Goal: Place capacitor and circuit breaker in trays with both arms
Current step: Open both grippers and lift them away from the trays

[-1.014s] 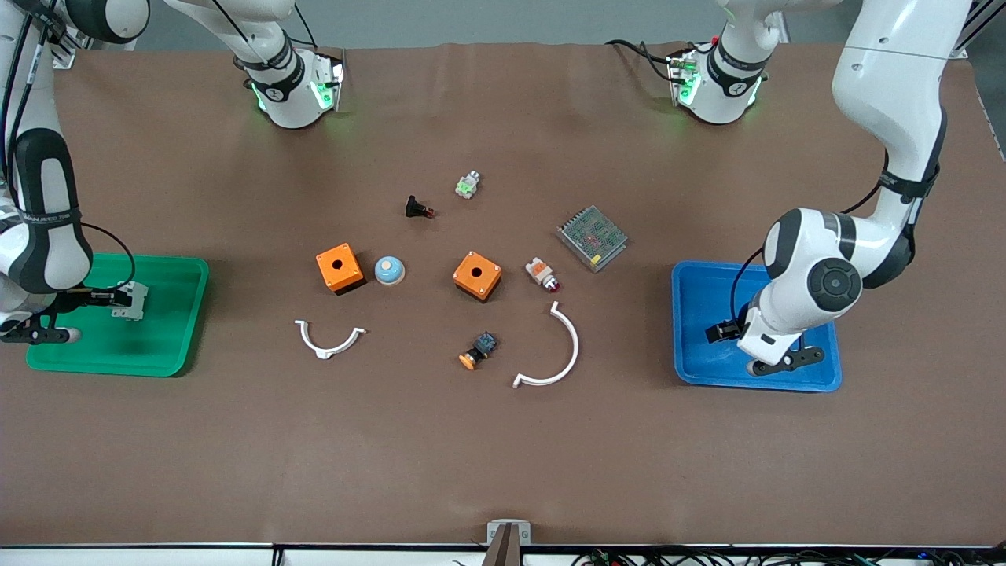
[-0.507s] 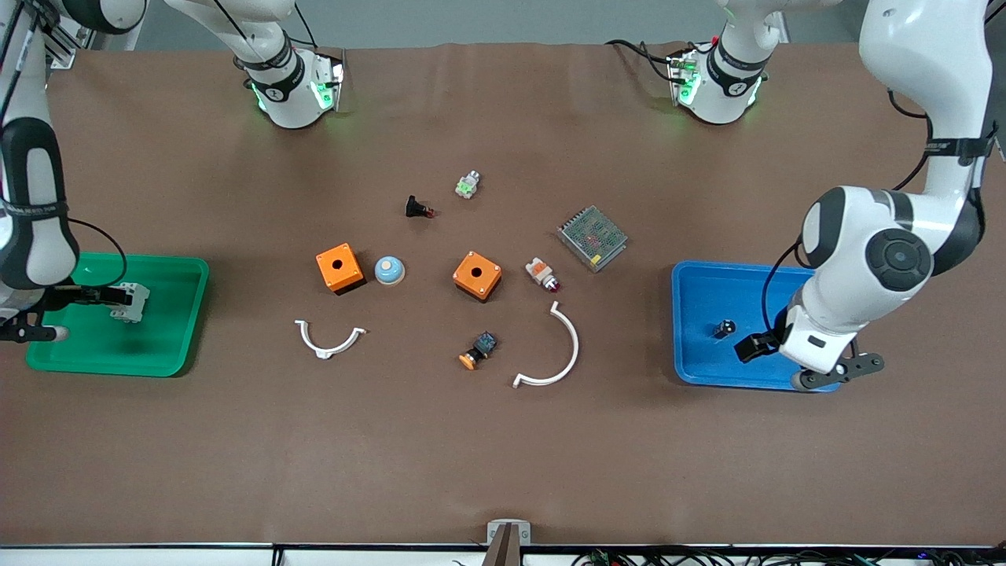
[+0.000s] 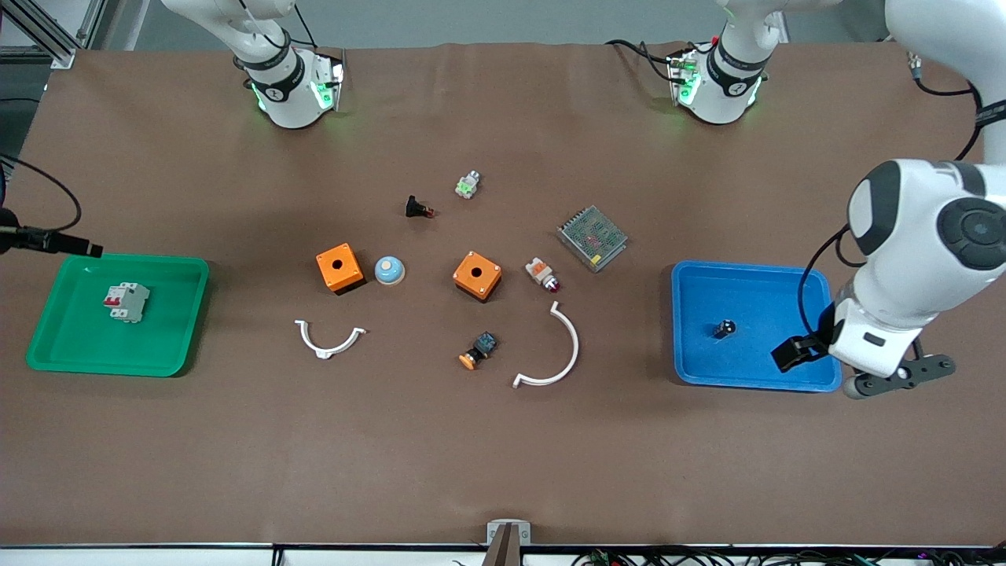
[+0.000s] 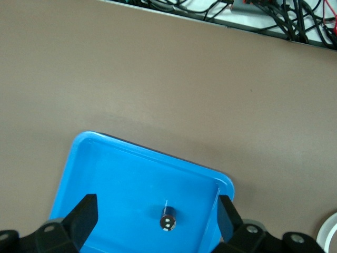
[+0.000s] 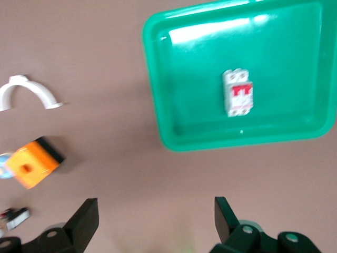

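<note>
The capacitor (image 3: 724, 328), a tiny black cylinder, lies on its side in the blue tray (image 3: 695, 279). It also shows in the left wrist view (image 4: 168, 219), in the tray (image 4: 131, 153). My left gripper (image 4: 156, 220) is open and empty, raised over the tray's edge at the left arm's end (image 3: 795, 352). The white-grey circuit breaker (image 3: 126, 302) with red levers lies in the green tray (image 3: 189, 271). The right wrist view shows it too (image 5: 238, 93). My right gripper (image 5: 156, 221) is open and empty, high over bare table beside the green tray (image 5: 158, 110).
Mid-table lie two orange boxes (image 3: 339, 267) (image 3: 477, 275), a blue-white dome (image 3: 389, 270), two white curved clamps (image 3: 330, 339) (image 3: 554, 354), a mesh-topped metal box (image 3: 592, 237), a black button (image 3: 419, 208), a white-orange part (image 3: 542, 273) and a black-blue switch (image 3: 478, 350).
My right gripper has let go of the circuit breaker and risen away from the green tray. My left gripper has drawn back from the capacitor toward the table's end.
</note>
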`<state>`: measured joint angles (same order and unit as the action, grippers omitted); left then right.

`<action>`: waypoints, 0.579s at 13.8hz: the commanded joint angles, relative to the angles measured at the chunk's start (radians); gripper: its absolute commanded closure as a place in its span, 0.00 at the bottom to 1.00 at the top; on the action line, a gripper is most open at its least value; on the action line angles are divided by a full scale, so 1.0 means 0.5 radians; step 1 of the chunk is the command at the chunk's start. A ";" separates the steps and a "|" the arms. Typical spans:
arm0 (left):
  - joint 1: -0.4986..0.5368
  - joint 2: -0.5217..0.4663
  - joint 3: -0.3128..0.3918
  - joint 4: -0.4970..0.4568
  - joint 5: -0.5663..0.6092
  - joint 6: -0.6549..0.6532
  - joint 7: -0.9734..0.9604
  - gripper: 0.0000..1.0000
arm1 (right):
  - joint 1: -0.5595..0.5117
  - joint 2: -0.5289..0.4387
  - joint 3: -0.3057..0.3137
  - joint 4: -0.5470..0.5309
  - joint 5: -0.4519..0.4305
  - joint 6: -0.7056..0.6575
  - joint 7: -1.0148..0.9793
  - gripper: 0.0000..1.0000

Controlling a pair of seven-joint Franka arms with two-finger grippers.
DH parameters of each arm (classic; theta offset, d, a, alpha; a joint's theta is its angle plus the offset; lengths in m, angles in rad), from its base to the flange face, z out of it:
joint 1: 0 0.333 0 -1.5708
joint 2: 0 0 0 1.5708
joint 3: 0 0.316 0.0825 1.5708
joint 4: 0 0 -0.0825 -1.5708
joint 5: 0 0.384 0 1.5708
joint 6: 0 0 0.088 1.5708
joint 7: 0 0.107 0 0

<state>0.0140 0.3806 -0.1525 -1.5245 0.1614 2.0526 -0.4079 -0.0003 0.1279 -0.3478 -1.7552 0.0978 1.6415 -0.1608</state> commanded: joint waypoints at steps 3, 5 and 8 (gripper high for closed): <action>0.003 -0.058 0.007 0.226 0.042 -0.322 0.070 0.00 | 0.322 -0.323 0.011 -0.088 -0.082 -0.172 0.417 0.01; 0.006 -0.150 0.004 0.242 0.030 -0.408 0.070 0.00 | 0.363 -0.375 0.014 -0.058 -0.091 -0.178 0.414 0.01; 0.039 -0.294 0.004 0.239 -0.007 -0.481 0.073 0.00 | 0.412 -0.378 0.051 0.068 -0.125 -0.245 0.417 0.01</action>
<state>0.0165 0.2899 -0.1485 -1.3972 0.1641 1.8582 -0.3868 0.1847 -0.0462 -0.3340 -1.7533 0.0691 1.5451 0.0337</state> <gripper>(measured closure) 0.000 0.009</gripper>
